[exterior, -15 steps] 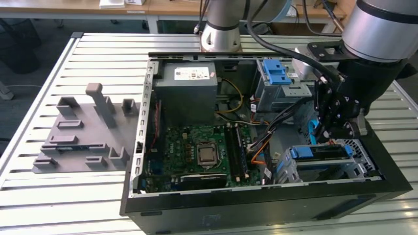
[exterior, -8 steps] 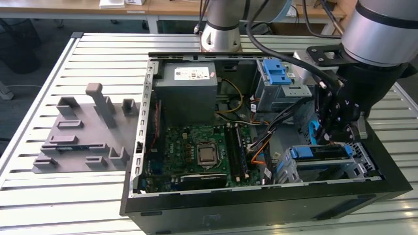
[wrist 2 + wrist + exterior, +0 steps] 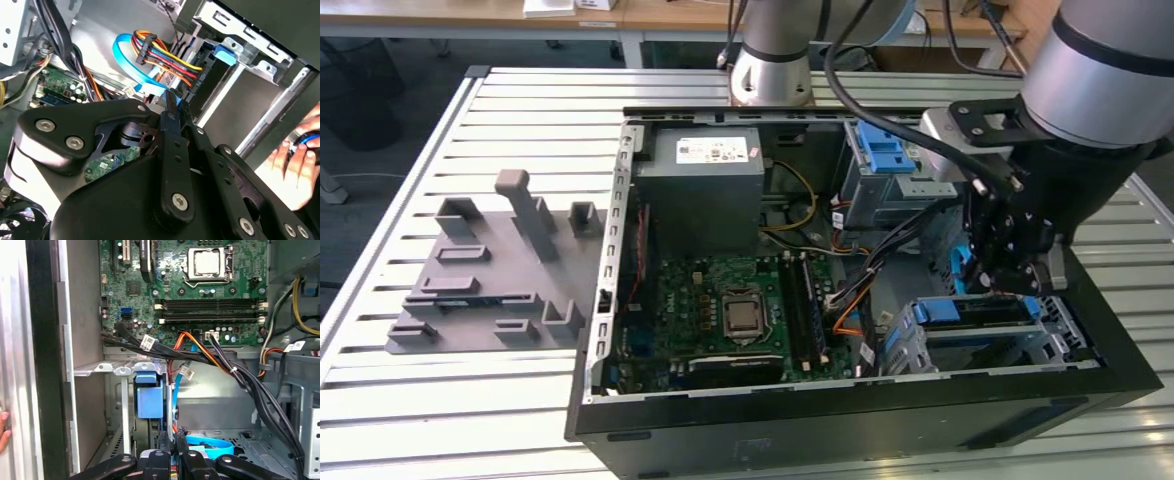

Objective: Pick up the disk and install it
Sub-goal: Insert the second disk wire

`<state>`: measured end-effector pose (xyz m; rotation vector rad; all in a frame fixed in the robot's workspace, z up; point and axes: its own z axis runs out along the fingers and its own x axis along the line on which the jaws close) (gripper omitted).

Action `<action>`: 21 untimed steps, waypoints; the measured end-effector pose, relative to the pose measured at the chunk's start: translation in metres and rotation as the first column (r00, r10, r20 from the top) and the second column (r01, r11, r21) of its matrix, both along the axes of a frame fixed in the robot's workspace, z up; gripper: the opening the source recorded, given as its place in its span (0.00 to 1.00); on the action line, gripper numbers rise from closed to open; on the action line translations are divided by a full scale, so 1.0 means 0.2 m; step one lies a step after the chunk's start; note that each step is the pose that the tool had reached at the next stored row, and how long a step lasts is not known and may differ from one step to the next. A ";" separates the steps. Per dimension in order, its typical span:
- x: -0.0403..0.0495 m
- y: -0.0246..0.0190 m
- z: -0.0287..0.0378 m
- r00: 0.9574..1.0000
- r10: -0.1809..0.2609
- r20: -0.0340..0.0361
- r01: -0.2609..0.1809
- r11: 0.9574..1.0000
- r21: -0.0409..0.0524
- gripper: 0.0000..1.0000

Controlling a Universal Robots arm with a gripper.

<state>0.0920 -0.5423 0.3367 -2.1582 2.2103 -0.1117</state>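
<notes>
The disk (image 3: pixel 970 312) sits in the lower drive cage at the case's front corner on the exterior view's right, and mostly its blue plastic end shows. My gripper (image 3: pixel 1014 280) hangs just above that cage, inside the open computer case (image 3: pixel 854 420). In both wrist views the fingers stand close together, shut, with the fingertips (image 3: pixel 172 102) beside a blue flat cable (image 3: pixel 131 67) and a plug with coloured wires (image 3: pixel 165 54). I cannot tell whether the cable end is pinched. The disk's blue end (image 3: pixel 149 399) shows in the cage beyond my gripper (image 3: pixel 176 439).
The motherboard (image 3: pixel 734 310) and grey power supply (image 3: pixel 707 175) fill the case's left half in the exterior view. A second blue-railed bay (image 3: pixel 887 155) stands at the back. Black cable bundles (image 3: pixel 240 380) cross near the gripper. A grey fixture (image 3: pixel 494 270) lies outside the case. A person's hand (image 3: pixel 295 160) holds a dark thing beyond the case's edge.
</notes>
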 end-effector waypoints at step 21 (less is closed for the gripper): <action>-0.022 -0.048 -0.018 1.000 0.007 0.029 -0.007 1.000 0.004 0.16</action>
